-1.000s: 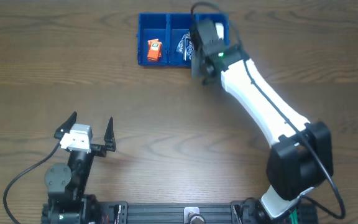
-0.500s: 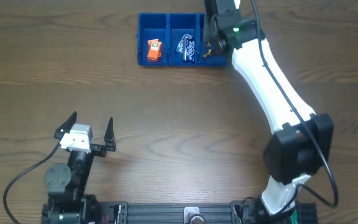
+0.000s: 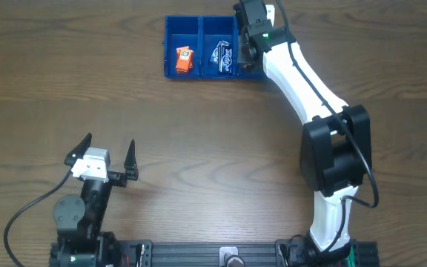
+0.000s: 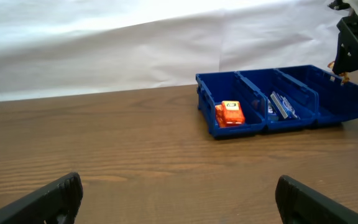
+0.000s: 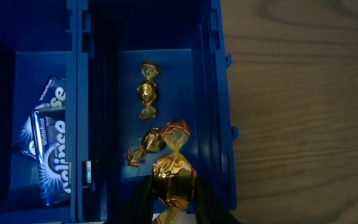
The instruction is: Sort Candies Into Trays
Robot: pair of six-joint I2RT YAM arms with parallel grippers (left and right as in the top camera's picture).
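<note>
A blue three-compartment tray (image 3: 202, 25) sits at the table's far side. Orange candies (image 3: 184, 60) lie in its left compartment and blue-wrapped candies (image 3: 222, 55) in the middle one. My right gripper (image 5: 174, 202) hangs over the right compartment, shut on a gold-wrapped candy (image 5: 174, 175). Two more gold candies (image 5: 147, 89) lie on that compartment's floor. In the left wrist view the tray (image 4: 278, 102) stands far off, with the right gripper (image 4: 355, 43) above its right end. My left gripper (image 3: 108, 157) stands open near the table's front left, holding nothing.
Bare wooden table (image 3: 199, 148) stretches between the tray and the arm bases. A white backdrop (image 4: 135, 50) rises behind the table's far edge.
The right arm swung from in front of the tray to above its right compartment, carrying the gold candy. The left arm has not moved.
</note>
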